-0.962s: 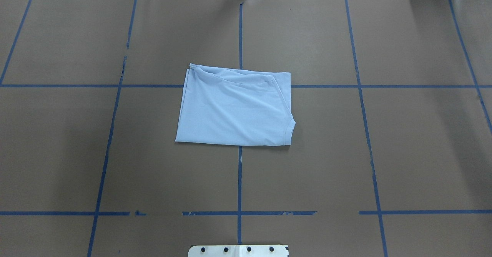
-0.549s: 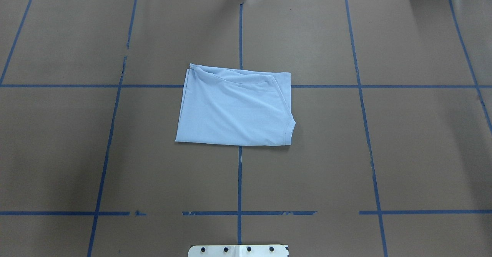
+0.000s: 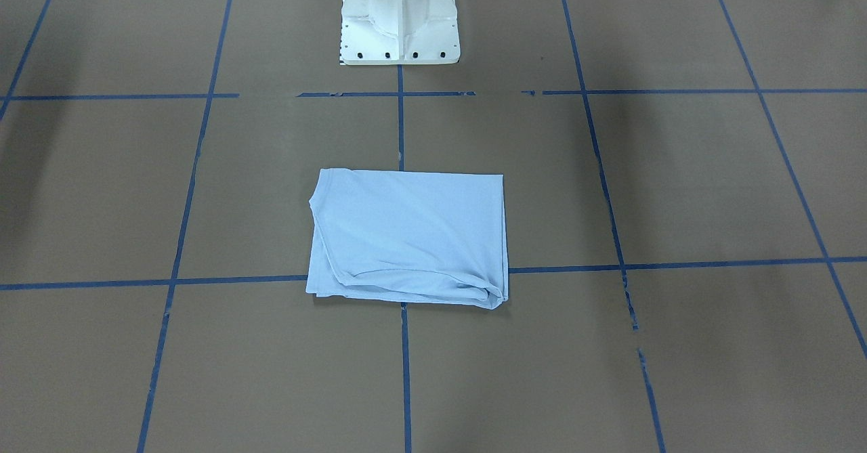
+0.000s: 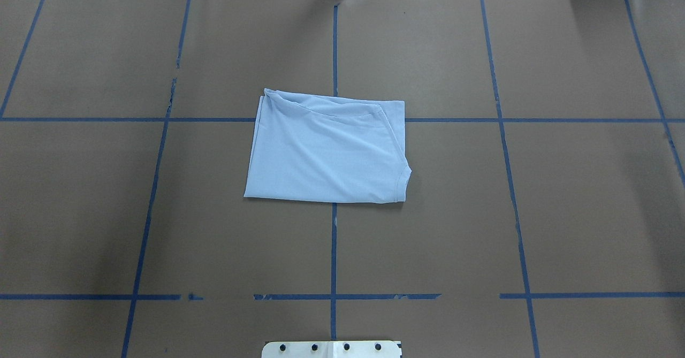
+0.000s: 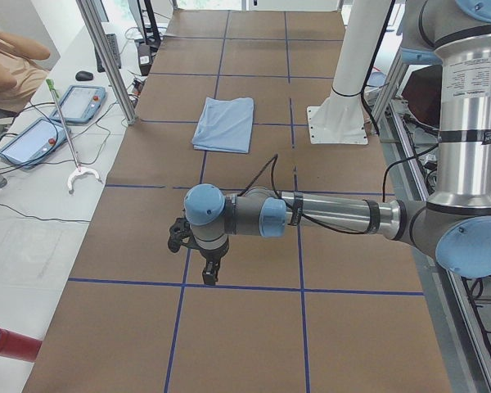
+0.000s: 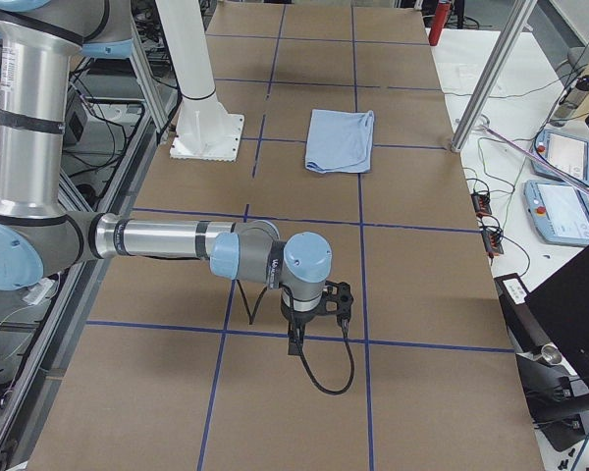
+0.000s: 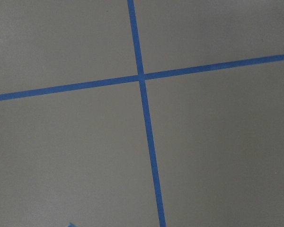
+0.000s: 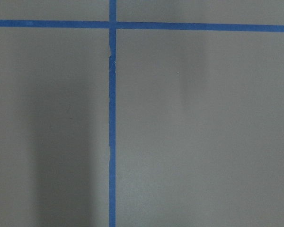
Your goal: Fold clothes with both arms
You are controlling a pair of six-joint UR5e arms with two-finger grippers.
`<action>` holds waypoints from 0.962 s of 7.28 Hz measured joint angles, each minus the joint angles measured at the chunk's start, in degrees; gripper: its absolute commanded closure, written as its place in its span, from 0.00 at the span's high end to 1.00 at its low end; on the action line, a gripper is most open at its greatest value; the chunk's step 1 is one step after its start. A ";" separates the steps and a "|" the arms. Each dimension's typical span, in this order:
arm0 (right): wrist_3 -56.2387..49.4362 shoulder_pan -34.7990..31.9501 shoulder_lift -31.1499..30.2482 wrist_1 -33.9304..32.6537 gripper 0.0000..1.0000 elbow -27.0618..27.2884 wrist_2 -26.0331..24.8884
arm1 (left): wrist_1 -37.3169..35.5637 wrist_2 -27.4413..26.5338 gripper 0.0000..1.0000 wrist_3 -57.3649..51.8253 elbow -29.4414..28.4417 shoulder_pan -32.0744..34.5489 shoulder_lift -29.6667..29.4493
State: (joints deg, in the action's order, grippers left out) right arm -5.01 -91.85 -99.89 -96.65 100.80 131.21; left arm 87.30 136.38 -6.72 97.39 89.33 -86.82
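Table (image 4: 588, 213): top covered in matt brown paper. Blue tape lines (image 4: 333, 251) mark a grid of large rectangles; several strips torn or gapped, most plainly at lower centre of the overhead view.

T-shirt (image 4: 326, 154): pale blue, folded to a rough rectangle, flat at frame centre over a tape crossing. Stitched hem curves at its lower right corner.

White pedestal base (image 3: 399, 26): top centre of the front-facing view, flat plate with a row of dark holes, well apart from the shirt.

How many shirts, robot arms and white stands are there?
Shirt: 1
Robot arms: 2, the left arm and the right arm
White stand: 1
Total: 4
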 measured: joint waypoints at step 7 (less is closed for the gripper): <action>0.00 0.08 -0.12 0.50 1.00 -0.30 0.01 | 0.77 -0.84 1.00 -0.04 -1.33 -0.04 -0.39</action>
State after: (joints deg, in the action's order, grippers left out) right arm -5.01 -91.76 -100.02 -96.15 100.50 131.22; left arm 88.06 135.54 -6.76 96.06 89.29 -87.22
